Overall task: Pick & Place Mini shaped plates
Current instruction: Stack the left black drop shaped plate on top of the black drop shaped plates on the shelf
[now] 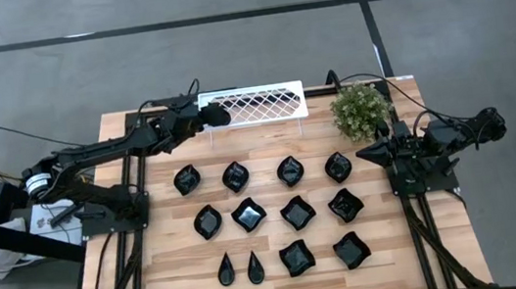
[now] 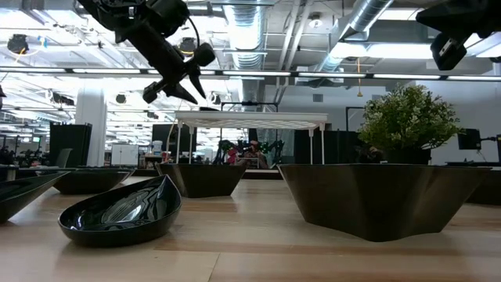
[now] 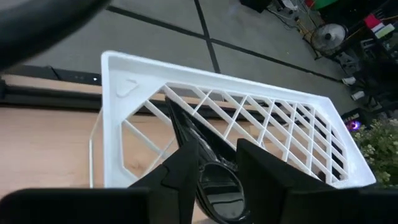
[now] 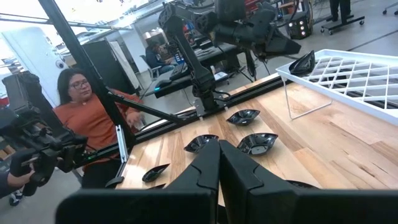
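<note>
High view: I count twelve mini shaped plates [image 1: 295,210] in three rows of four on the table [image 1: 180,272]; the left gripper [image 1: 217,115] is over the white rack [image 1: 253,105].
Left wrist view: jaws apart, a thirteenth plate [image 3: 219,186] between them on the rack.
Right wrist view: right gripper [image 4: 219,163], jaws together, empty, at the table's right edge.

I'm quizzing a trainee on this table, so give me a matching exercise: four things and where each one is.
1. white lattice rack
2. small green potted plant
3. two glossy black teardrop plates
4. left gripper

A. front row, left end
B. far edge, middle
C. over the rack's left end
D. right of the rack

Pairs: 1-B, 2-D, 3-A, 4-C
</note>
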Robot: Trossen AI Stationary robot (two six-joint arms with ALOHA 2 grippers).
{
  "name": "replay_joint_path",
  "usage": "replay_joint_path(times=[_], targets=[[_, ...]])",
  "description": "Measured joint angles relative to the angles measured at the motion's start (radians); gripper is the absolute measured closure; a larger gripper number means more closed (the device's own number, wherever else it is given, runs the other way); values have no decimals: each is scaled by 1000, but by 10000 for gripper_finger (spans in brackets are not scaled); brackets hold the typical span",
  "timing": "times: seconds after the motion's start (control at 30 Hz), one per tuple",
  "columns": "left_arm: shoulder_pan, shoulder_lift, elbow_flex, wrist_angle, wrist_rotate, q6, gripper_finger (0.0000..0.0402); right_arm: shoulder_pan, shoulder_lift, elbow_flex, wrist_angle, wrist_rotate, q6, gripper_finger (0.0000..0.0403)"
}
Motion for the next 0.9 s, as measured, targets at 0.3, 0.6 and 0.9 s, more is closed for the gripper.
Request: replay_joint_path(times=[0.3,0.6,0.9], targets=[[-31,-84,0,-48,-1,4,290,0,0,0,0,0,0,403],[-263,-141,0,-103,43,33,307,0,0,0,0,0,0,403],[-517,-142,0,-127,209,4,320,0,0,0,0,0,0,403]])
